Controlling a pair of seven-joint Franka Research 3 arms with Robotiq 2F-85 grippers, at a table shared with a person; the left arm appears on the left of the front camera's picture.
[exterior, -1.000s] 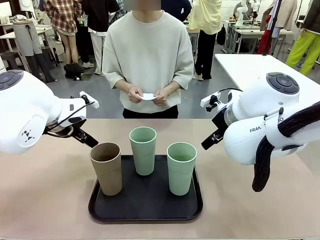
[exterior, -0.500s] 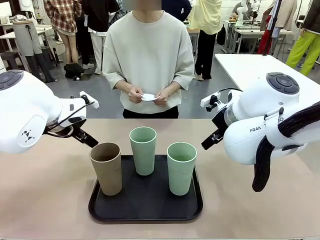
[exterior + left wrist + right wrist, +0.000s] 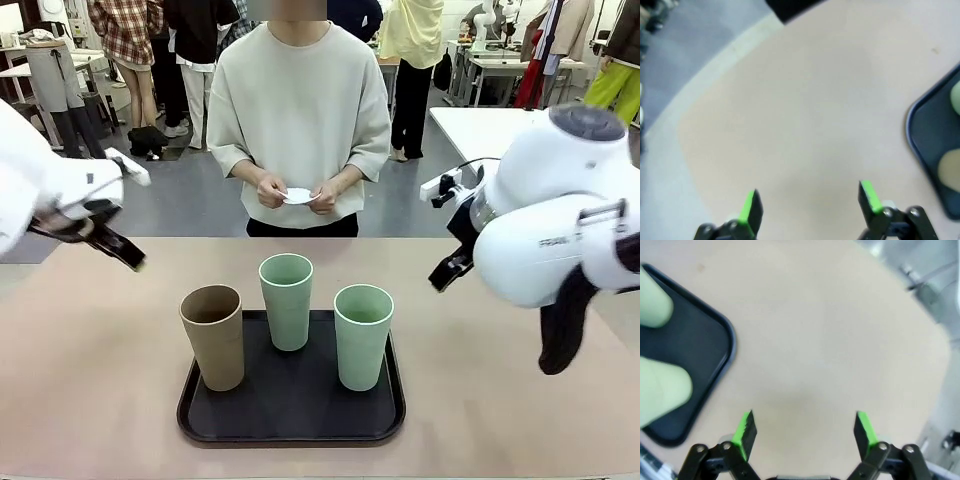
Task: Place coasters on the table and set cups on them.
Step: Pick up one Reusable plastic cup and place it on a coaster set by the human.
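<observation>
Three cups wait on a black tray (image 3: 290, 428) at the middle of the table's (image 3: 90, 390) near edge. The brown cup (image 3: 213, 338) stands at the tray's left side and a pale green cup (image 3: 362, 338) at its right. A second pale green cup (image 3: 286, 302) stands between them by the tray's far edge. None has been lifted off.

To either side, both arms hang above bare tabletop. The left gripper (image 3: 810, 200) has its jaws spread wide and holds nothing, and the right gripper (image 3: 805, 426) is likewise released and empty, with the tray's corner just off to one side of each.

Beyond the far edge, a person stands holding the white coasters (image 3: 297, 195) in both hands (image 3: 268, 188) at waist height; how many cannot be told. No coaster lies on the table yet, so the job looks barely begun. Laying the coasters and moving all three cups onto them remain.
</observation>
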